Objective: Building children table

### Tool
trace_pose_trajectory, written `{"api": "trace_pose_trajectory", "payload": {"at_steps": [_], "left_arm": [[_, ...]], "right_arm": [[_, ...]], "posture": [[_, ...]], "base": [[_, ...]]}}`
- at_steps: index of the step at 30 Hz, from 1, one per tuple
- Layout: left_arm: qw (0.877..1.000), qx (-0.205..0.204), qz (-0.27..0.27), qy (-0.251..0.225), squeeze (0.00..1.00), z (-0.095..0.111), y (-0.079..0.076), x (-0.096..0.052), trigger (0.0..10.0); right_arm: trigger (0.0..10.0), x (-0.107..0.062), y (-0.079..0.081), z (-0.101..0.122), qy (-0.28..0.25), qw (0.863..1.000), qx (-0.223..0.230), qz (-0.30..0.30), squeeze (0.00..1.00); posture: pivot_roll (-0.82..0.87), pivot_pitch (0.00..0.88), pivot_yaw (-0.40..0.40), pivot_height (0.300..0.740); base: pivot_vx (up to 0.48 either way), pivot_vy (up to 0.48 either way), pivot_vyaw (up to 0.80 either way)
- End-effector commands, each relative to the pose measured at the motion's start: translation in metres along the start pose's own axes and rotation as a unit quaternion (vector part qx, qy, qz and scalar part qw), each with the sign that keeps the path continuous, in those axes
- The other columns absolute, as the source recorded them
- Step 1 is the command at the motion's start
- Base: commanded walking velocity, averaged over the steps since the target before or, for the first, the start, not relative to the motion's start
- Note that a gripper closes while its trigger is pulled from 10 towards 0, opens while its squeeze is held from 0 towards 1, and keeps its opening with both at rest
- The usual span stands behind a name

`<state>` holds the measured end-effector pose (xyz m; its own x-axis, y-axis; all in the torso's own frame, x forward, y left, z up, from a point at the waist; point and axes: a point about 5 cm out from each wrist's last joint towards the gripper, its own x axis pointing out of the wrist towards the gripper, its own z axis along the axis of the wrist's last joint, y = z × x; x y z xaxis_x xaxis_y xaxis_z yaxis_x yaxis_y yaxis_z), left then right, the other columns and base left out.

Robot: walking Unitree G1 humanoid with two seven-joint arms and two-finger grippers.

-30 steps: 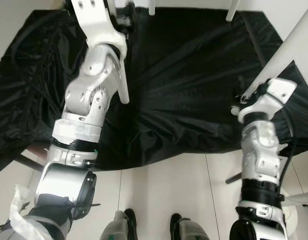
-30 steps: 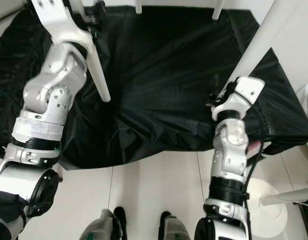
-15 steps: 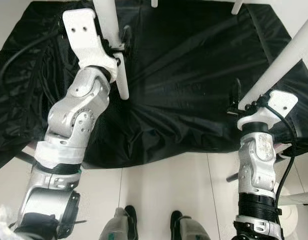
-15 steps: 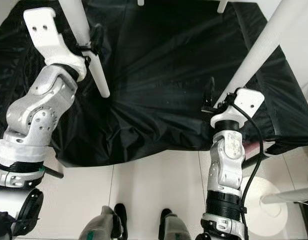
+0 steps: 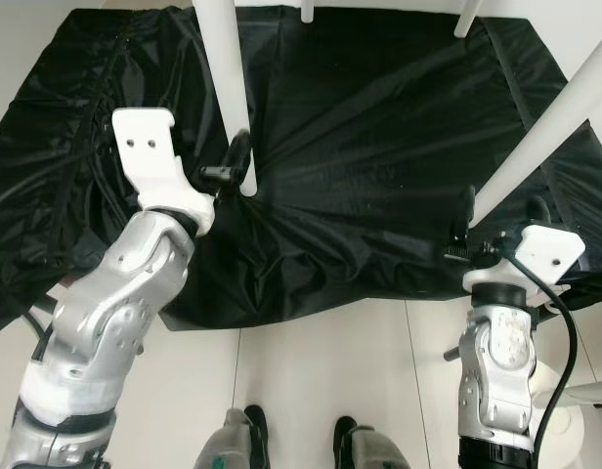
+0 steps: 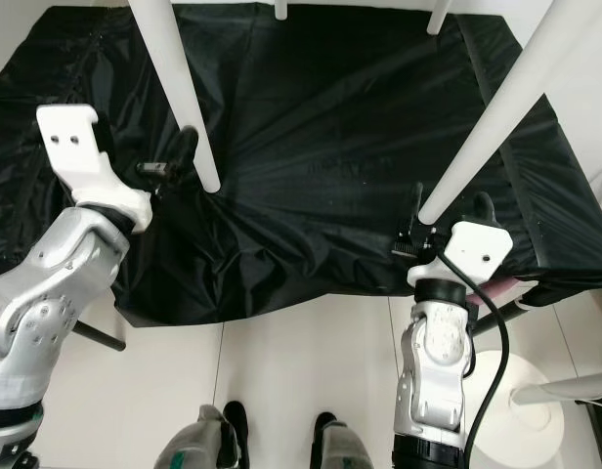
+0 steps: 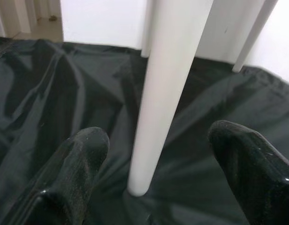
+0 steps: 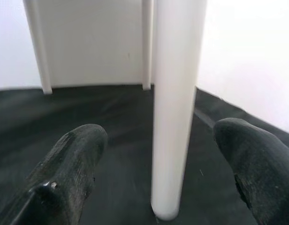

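Table legs stand feet-down on the black sheet (image 5: 379, 147), so the white children's table looks upright, its top out of sight above. The near-left leg (image 5: 228, 88) sits between the spread fingers of the left gripper (image 7: 151, 183), untouched. The near-right leg (image 6: 487, 117) likewise stands between the open fingers of the right gripper (image 8: 168, 187), as both have let go and are drawing back.

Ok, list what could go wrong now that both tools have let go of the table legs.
1. The near left leg and near right leg rest on wrinkled black cloth; the table might shift or rock.
2. The open left tool and right tool straddle their legs without touching; a careless withdrawal could knock them.
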<state>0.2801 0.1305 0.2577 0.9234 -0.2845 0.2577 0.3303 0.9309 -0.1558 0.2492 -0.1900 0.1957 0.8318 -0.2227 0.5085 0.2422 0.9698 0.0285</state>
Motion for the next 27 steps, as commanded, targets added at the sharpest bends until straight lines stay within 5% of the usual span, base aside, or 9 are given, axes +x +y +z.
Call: {"api": "trace_pose_trajectory", "payload": {"at_steps": [1,12,17,18,22,24,27], "left_arm": [[0.980,0.018,-0.196,0.003,0.00,-0.006,-0.019,-0.010,10.0],[0.962,0.080,-0.261,0.024,0.00,-0.040,-0.022,-0.034,10.0],[0.935,0.140,-0.324,0.038,0.00,-0.057,-0.022,-0.052,10.0],[0.922,0.159,-0.351,0.045,0.00,-0.064,-0.021,-0.060,10.0],[0.908,0.162,-0.381,0.061,0.00,-0.075,-0.019,-0.071,10.0],[0.896,0.171,-0.402,0.078,0.00,-0.085,-0.018,-0.081,10.0],[0.890,0.176,-0.411,0.084,0.00,-0.088,-0.018,-0.084,10.0]], "right_arm": [[10.0,-0.009,0.004,-0.004,0.012,1.000,0.000,0.019,0.00],[10.0,-0.033,0.032,-0.024,0.060,0.980,0.013,0.191,0.00],[10.0,-0.049,0.039,-0.032,0.085,0.950,0.014,0.299,0.00],[10.0,-0.055,0.040,-0.035,0.091,0.935,0.006,0.342,0.00],[10.0,-0.061,0.040,-0.042,0.106,0.914,0.001,0.391,0.00],[10.0,-0.069,0.041,-0.047,0.110,0.890,-0.016,0.442,0.00],[10.0,-0.072,0.042,-0.049,0.115,0.879,-0.018,0.462,0.00]], "posture": [[0.04,0.210,0.040,0.740],[0.04,0.181,0.041,0.740],[0.04,0.180,0.034,0.740],[0.04,0.176,0.030,0.740],[0.04,0.171,0.026,0.740],[0.05,0.165,0.022,0.740],[0.05,0.161,0.020,0.740]], "base": [[0.000,0.000,0.00],[0.000,0.000,0.00],[0.000,0.000,0.00],[0.000,0.000,0.00],[0.000,0.000,0.00],[0.000,0.000,0.00],[0.000,0.000,0.00]]}}
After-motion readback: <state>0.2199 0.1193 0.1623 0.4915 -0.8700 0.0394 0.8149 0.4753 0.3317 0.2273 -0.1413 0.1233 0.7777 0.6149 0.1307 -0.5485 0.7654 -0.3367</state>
